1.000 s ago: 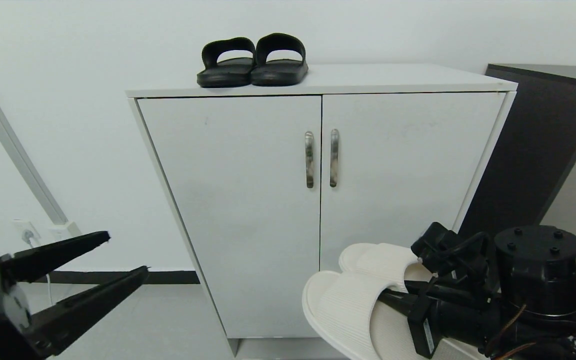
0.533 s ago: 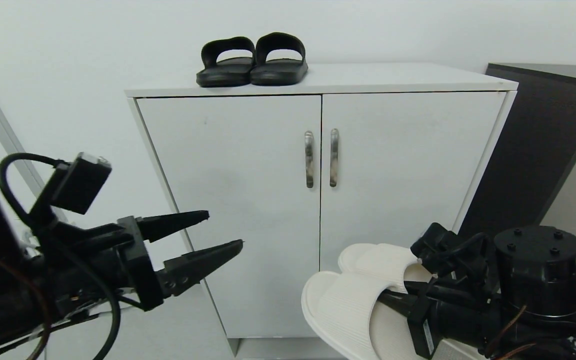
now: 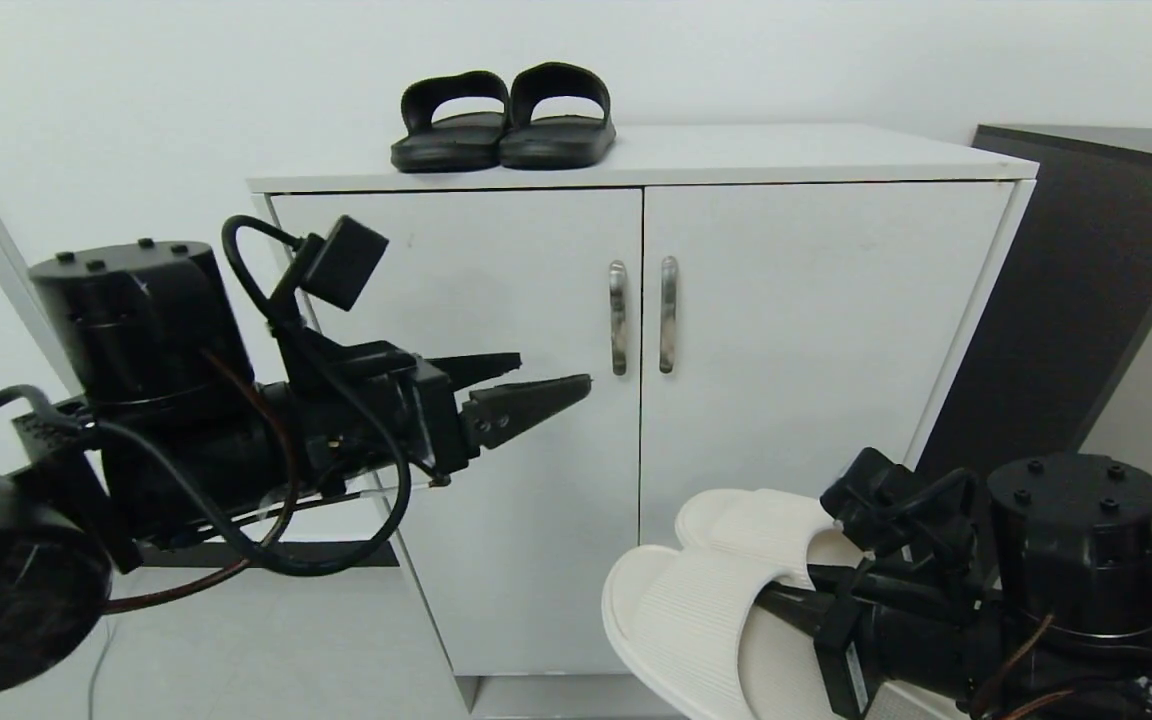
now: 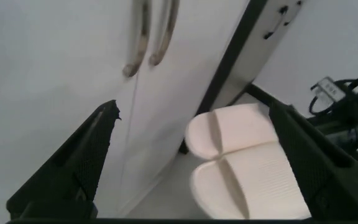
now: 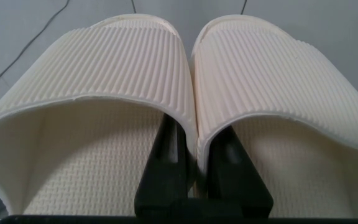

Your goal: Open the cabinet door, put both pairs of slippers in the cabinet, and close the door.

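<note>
Plain white wall (image 3: pixel 136 90) backs a smooth, matt white cabinet (image 3: pixel 496 500) with flat, square-edged panels, standing on a grey floor (image 3: pixel 266 640). Its two doors (image 3: pixel 816 330) are shut and meet at a thin upright seam. Two slim, bowed handles (image 3: pixel 619 318) of dull silvery metal stand upright, one on each side of that seam. On the cabinet's flat top, toward its left half, the black slippers (image 3: pixel 503 120) sit side by side and touching, each with a wide arched strap and a dull, rubbery look. A dark panel (image 3: pixel 1086 300) with a fine grainy surface leans beside the cabinet on the right.

The left tool (image 3: pixel 554 370) hangs in front of the left door, level with the lower ends of the handles. Its long, black, tapering fingers are spread apart with nothing between them, their tips near the left handle but not touching it.

The right tool (image 5: pixel 194 162) is low in front of the right door and grips the white slippers (image 3: pixel 716 590). One black finger lies inside each slipper, pinching the adjoining strap walls together. These are cream, with rounded ends, finely ribbed straps and pebbled footbeds
</note>
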Robot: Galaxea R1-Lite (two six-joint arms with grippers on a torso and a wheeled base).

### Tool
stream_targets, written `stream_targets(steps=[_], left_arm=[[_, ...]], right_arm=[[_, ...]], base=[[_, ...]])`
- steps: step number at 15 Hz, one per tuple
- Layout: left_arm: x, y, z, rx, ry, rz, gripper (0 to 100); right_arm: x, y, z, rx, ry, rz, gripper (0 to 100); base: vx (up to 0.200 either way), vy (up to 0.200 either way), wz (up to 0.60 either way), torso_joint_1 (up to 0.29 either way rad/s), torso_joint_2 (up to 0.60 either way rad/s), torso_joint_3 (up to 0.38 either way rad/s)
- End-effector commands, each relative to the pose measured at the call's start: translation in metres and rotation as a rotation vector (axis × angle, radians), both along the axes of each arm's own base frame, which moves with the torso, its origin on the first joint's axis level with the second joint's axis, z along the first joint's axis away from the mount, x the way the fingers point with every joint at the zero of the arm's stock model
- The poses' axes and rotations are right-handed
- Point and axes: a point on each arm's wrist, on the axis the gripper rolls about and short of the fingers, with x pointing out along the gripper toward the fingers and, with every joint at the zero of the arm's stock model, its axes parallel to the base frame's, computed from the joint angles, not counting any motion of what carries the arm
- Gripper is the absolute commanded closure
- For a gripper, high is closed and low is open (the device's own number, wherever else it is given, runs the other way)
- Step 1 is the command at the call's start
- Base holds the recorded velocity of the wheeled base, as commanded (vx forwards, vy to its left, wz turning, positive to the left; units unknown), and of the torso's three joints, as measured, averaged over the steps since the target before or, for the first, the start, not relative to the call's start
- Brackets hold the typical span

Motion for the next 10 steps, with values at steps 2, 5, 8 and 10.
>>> stream_targets(steps=[2, 5, 8, 10], left_arm=[[0.011, -0.028, 0.016, -0.072, 0.031, -0.104, 0], [0.013, -0.051, 0.029, -0.060, 0.060, -0.175, 0], [0.022, -0.073, 0.039, -0.058, 0.063, -0.206, 0], [0.030, -0.079, 0.039, -0.057, 0.065, -0.173, 0]], right_arm=[[-0.001, -0.001, 0.001, 0.002, -0.003, 0.000, 100], [-0.001, -0.001, 0.000, 0.001, -0.002, 0.000, 100], [-0.001, -0.001, 0.000, 0.001, -0.002, 0.000, 100], [-0.001, -0.001, 0.000, 0.000, -0.001, 0.000, 100]], base=[[0.000, 0.000, 0.00, 0.000, 0.00, 0.000], [0.000, 0.000, 0.00, 0.000, 0.00, 0.000], [0.000, 0.000, 0.00, 0.000, 0.00, 0.000], [0.000, 0.000, 0.00, 0.000, 0.00, 0.000]])
